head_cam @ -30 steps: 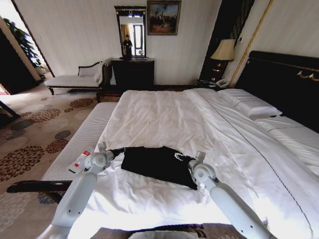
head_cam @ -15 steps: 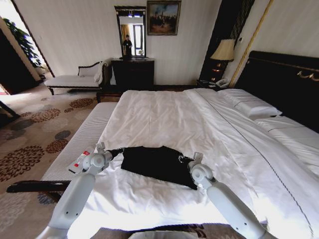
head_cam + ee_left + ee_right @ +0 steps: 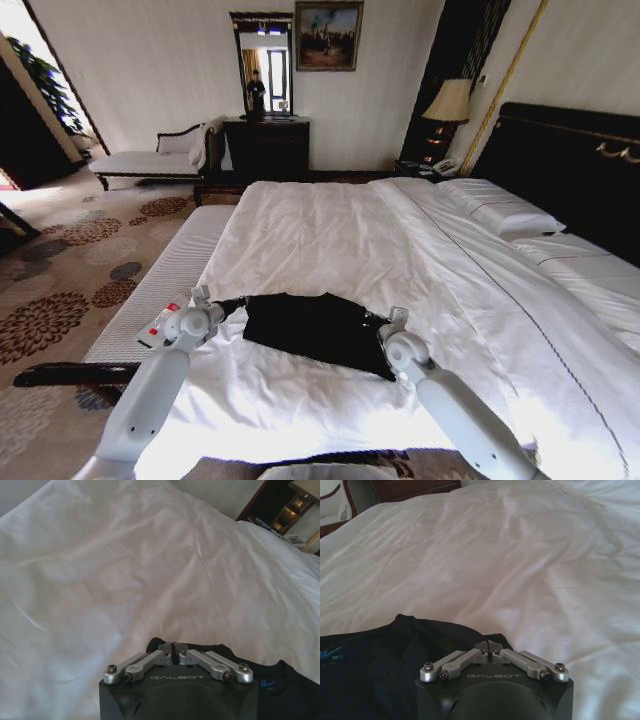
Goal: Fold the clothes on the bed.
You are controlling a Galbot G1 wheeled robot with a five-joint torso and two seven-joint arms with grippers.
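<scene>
The clothes [image 3: 315, 330], a black shirt, lie rumpled on the near part of the bed [image 3: 330, 230], on its white cover. My left gripper [image 3: 238, 303] is at the shirt's left corner and my right gripper [image 3: 375, 322] at its right corner. In the left wrist view the left gripper [image 3: 175, 647] has its fingers pressed together on the edge of the black cloth [image 3: 280, 680]. The right wrist view shows the right gripper [image 3: 489, 646] shut the same way on the edge of the dark fabric [image 3: 370, 660], which bunches up at the tips.
A long padded bench [image 3: 160, 290] runs along the bed's left side. Pillows [image 3: 505, 210] and the dark headboard [image 3: 570, 160] are at the right. A dresser [image 3: 265, 145], a chaise [image 3: 150, 160] and a lamp [image 3: 448, 100] stand by the far wall. Patterned carpet lies to the left.
Both grippers have stayed almost in place at the shirt's corners. The shiny fingers of the right gripper show less now that they are shut.
</scene>
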